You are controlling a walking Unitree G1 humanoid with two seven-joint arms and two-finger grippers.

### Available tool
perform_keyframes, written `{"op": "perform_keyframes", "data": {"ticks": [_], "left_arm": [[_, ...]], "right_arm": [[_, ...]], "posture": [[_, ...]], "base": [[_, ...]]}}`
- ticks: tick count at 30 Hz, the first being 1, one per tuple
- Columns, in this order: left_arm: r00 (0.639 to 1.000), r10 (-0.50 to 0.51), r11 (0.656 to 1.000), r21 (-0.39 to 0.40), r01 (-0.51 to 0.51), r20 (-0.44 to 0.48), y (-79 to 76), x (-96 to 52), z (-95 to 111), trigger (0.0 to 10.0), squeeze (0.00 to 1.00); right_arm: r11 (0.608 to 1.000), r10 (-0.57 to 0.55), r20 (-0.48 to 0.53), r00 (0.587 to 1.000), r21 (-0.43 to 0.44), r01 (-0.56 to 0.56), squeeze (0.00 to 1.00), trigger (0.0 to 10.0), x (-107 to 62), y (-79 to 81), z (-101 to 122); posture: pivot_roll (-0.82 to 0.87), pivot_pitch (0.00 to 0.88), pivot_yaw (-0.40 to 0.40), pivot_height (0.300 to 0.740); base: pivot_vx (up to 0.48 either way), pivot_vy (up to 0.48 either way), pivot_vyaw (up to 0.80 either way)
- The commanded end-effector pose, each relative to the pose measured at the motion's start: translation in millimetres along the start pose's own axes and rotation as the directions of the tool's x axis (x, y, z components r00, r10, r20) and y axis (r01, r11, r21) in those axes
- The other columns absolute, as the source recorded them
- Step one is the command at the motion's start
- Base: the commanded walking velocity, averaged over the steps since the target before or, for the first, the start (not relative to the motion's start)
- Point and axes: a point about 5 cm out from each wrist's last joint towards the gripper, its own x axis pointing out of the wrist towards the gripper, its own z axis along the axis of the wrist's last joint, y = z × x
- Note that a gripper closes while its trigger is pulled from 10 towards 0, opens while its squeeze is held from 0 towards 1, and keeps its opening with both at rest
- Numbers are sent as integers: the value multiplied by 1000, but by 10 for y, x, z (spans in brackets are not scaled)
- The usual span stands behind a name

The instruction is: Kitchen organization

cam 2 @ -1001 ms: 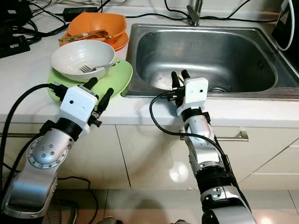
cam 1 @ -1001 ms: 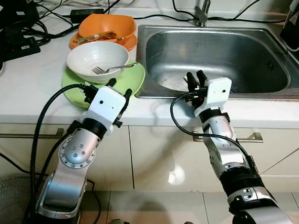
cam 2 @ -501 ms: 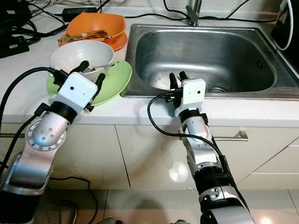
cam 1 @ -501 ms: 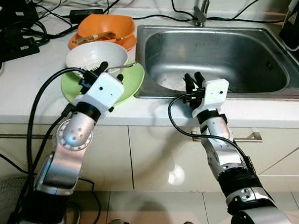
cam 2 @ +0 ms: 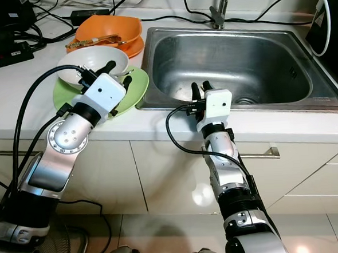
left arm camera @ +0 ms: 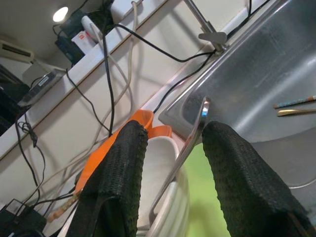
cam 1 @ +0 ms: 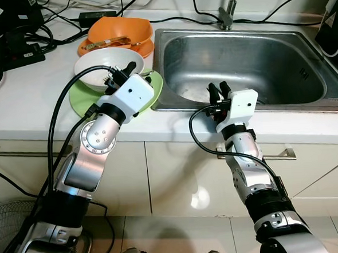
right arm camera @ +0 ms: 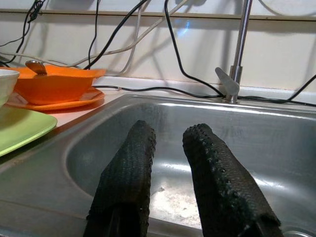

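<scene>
On the white counter (cam 1: pixel 23 95), an orange bowl (cam 1: pixel 120 29) sits beyond the white bowl (cam 1: pixel 96 65), left of the sink (cam 1: pixel 256 58). The left gripper (cam 1: pixel 132 76), fingers spread, straddles the fork (left arm camera: pixel 185 148) handle at the white bowl's right rim; the right gripper (cam 1: pixel 217 90), slightly parted, hovers at the sink's near edge

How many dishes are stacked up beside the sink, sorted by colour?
Orange: 2, orange bowl on orange plate
White: 1, white bowl
Green: 1, green plate
Total: 4
</scene>
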Motion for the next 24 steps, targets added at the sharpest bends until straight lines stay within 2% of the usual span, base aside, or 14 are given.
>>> {"op": "perform_keyframes", "data": {"ticks": [1, 10, 13, 20, 22, 23, 24], "left_arm": [[1000, -17, 1000, 21, 17, 11, -28, 43, 14, 10000, 0], [999, -53, 998, 42, 52, 15, -93, 216, 48, 10000, 0], [997, -62, 997, 46, 61, 34, -113, 312, 121, 10000, 0], [997, -59, 997, 60, 56, 50, -126, 400, 196, 10000, 0], [997, -59, 996, 62, 56, 46, -124, 408, 196, 9725, 0], [998, -60, 996, 68, 57, 37, -113, 420, 185, 6549, 0], [998, -60, 996, 68, 57, 37, -113, 420, 185, 6549, 0]], "right_arm": [[1000, -10, -2, 1000, -2, 10, 0, 10000, 4, -15, -5], [1000, -4, -8, 1000, 2, 4, 0, 10000, 11, 4, -14], [1000, -3, -12, 1000, 7, 3, 0, 10000, 15, 14, -22], [1000, 1, -14, 1000, 11, -1, 0, 10000, 5, 31, -30], [1000, 1, -14, 1000, 11, -1, 0, 10000, 2, 30, -32], [1000, -1, -16, 1000, 11, 1, 0, 10000, -3, 24, -35], [1000, -1, -16, 1000, 11, 1, 0, 10000, -3, 24, -35]], "posture": [[75, 69, -22, 718], [79, 59, -23, 718], [79, 55, -20, 718], [76, 54, -18, 718], [76, 54, -18, 718], [74, 60, -17, 718], [74, 60, -17, 718]], "base": [[0, 0, 0], [0, 0, 0], [0, 0, 0], [0, 0, 0], [0, 0, 0], [0, 0, 0], [0, 0, 0]]}}
